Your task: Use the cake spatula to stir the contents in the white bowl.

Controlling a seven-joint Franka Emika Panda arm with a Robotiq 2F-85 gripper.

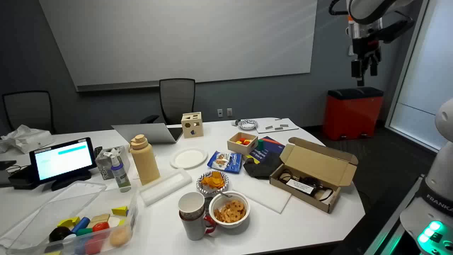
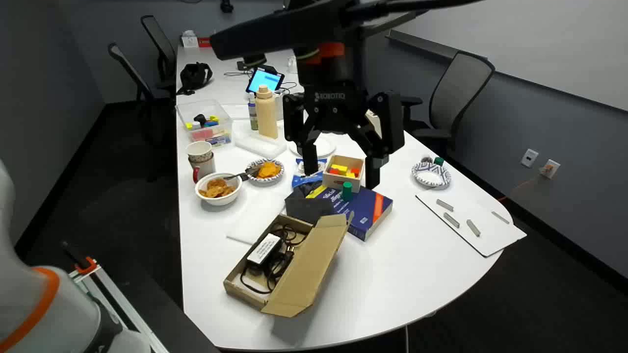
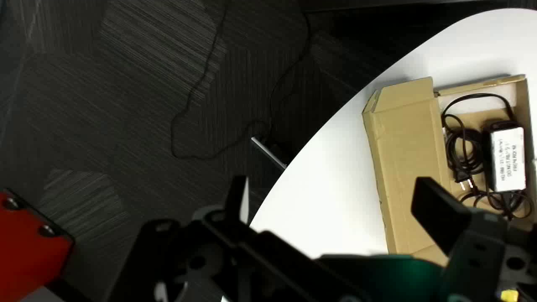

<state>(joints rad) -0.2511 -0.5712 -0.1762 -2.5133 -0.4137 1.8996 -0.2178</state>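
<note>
In an exterior view, white bowl (image 1: 220,202) on desk (image 1: 276,233), claw (image 1: 367,75) well apart. In an exterior view, spatula (image 2: 240,176) (prob.) crosses bowl's rim. Wrist view: claw wide, nothing held; best grip outer end w/o tipping bowl.

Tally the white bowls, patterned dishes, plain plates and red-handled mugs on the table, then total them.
White bowl: 1
Patterned dishes: 2 (dish of orange food, other patterned dish)
Plain plate: 1
Red-handled mug: 1
Total: 5
</note>
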